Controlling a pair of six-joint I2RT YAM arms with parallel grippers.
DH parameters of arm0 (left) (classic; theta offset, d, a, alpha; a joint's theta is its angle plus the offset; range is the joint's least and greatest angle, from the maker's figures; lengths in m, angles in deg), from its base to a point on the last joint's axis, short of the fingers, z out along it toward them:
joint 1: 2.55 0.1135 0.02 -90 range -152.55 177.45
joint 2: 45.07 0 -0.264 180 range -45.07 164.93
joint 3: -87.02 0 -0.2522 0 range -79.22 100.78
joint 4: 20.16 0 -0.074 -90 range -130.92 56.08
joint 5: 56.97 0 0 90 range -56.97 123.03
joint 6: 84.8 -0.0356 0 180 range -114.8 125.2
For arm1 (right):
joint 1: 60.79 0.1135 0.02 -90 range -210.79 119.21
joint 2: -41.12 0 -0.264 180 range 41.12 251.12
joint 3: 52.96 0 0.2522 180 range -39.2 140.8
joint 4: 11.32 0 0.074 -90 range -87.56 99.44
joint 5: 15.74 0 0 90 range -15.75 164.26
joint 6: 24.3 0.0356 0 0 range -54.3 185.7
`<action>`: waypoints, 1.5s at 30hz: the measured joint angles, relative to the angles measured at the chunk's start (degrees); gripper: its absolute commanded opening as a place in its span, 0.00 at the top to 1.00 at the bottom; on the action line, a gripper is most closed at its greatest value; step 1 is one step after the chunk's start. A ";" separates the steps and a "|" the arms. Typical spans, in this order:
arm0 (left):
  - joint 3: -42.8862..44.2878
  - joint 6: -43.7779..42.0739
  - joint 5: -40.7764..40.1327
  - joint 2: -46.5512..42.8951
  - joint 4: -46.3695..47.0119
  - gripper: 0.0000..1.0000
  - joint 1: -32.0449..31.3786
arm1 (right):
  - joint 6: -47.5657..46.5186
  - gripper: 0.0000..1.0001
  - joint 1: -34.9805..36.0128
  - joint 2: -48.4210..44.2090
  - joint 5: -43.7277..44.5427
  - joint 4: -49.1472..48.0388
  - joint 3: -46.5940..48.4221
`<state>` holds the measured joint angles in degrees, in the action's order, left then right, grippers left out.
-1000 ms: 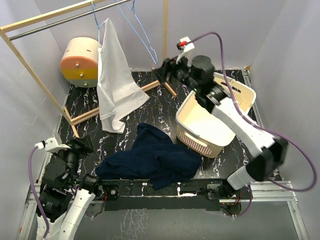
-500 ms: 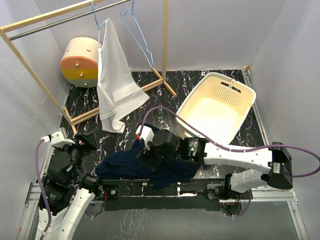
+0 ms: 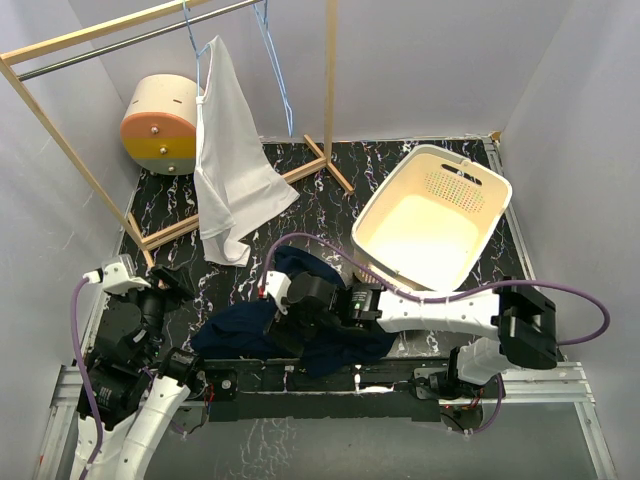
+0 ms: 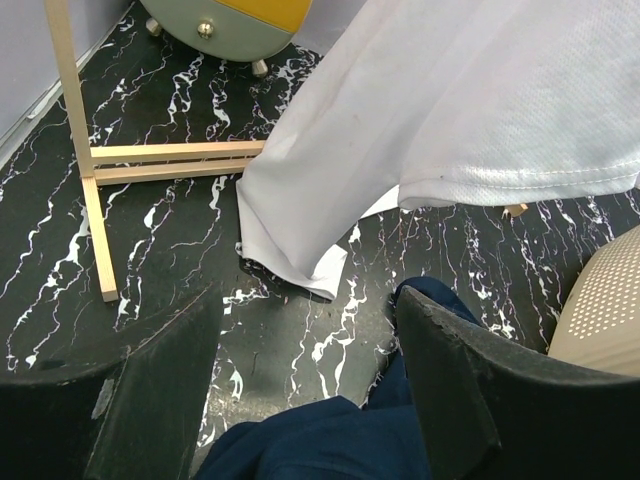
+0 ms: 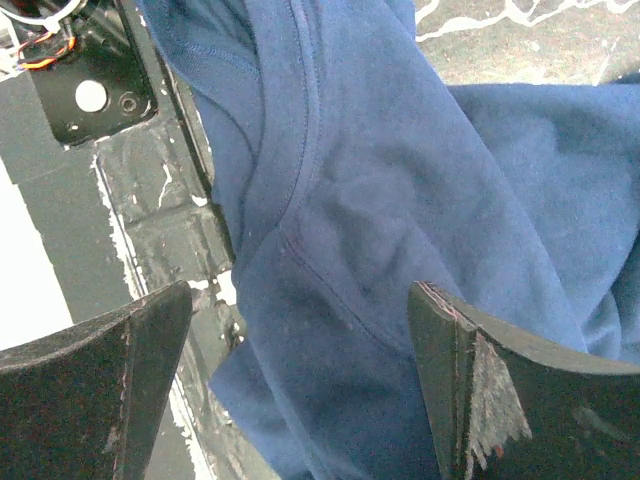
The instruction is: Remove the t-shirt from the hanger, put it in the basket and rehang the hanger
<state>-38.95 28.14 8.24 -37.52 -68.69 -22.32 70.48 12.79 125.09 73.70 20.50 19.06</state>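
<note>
Shirts first: the white shirt hangs from a blue hanger on the rail at the far left, and its hem lies crumpled on the black marbled table. On the same rail, just to the right, I see a second hanger with no cloth on it.

A navy shirt lies in a heap on the table at the near edge, left of centre. My right arm reaches across it from the right. The right claw is low over the navy cloth with its fingers spread wide and nothing pinched between them. I cannot tell whether the fingertips touch the fabric.

My left claw sits at the near left, raised above the table and pointed toward the white shirt. It is also wide apart and holds nothing.

A cream basket stands at the far right, right beside the navy shirt and apart from the white one. A cream and yellow drum sits in the far left corner behind the rail.
</note>
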 measured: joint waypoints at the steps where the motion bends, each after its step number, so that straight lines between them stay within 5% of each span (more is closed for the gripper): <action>1: 0.00 0.00 0.00 0.13 0.00 0.32 0.00 | -0.33 0.07 0.20 0.81 0.02 -0.81 0.00; 19: -0.02 0.24 -1.38 -0.83 -0.11 0.32 0.00 | -2.14 0.06 3.96 16.85 6.03 -12.68 -0.72; 21: -0.02 0.24 -1.40 -0.81 -0.13 0.32 0.00 | -1.46 0.26 4.24 18.78 8.55 -13.77 -0.72; 24: -0.02 0.24 -1.42 -0.81 -0.13 0.32 0.00 | 0.13 0.88 4.52 19.65 13.20 -15.10 -0.52; 25: -0.02 0.24 -1.42 -0.81 -0.13 0.32 0.00 | 0.94 0.91 4.37 19.71 15.39 -15.30 -0.50; 36: -0.02 0.26 -1.46 -0.81 -0.17 0.32 0.00 | 4.87 0.92 -3.85 14.19 17.14 -9.92 4.09; 45: -0.04 0.28 -1.60 -0.81 -0.17 0.31 0.00 | 10.27 0.92 -32.46 -0.81 6.99 -7.34 17.77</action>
<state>-38.99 28.43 6.64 -38.33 -68.86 -22.32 80.75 -19.67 124.28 80.69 13.16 36.83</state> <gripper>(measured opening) 0.686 0.166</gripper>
